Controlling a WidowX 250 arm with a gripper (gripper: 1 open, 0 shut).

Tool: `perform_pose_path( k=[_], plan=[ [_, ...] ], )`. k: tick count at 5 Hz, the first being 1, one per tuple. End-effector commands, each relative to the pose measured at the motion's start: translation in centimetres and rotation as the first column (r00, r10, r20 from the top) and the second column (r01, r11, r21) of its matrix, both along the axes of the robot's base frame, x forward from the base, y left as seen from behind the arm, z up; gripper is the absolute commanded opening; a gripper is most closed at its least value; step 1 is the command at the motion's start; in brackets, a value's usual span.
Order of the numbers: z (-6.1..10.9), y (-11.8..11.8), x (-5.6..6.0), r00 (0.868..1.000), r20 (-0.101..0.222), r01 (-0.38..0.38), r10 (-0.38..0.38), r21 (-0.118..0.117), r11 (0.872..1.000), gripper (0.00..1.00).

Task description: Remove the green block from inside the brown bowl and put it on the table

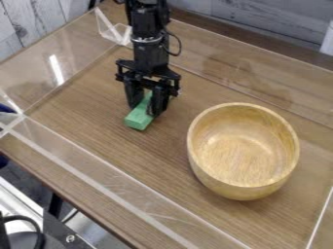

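The green block (138, 118) rests on the table (92, 126), left of the brown bowl (243, 149), which holds nothing. My gripper (147, 103) points straight down over the block, its black fingers shut on the block's upper end. The block's lower end sticks out toward the front from between the fingers. The block's bottom appears to touch the tabletop. The arm rises from the gripper toward the top of the view.
Clear acrylic walls (53, 73) run around the table's edges. A pale plank wall stands behind the back edge.
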State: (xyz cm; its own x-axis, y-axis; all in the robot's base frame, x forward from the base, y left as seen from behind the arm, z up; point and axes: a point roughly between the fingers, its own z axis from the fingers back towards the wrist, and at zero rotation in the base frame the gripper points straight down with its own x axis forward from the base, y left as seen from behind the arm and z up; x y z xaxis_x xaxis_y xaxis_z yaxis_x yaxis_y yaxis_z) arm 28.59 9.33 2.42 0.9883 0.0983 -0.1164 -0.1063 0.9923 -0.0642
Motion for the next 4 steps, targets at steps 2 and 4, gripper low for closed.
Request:
perform_pose_path(
  k=[2, 4],
  plan=[
    [3.2, 0.4, 0.9, 0.997, 0.073, -0.013, 0.013, 0.0, 1.0, 1.0],
    [10.0, 0.5, 0.8, 0.982, 0.185, -0.024, 0.026, -0.013, 1.0, 1.0]
  ],
)
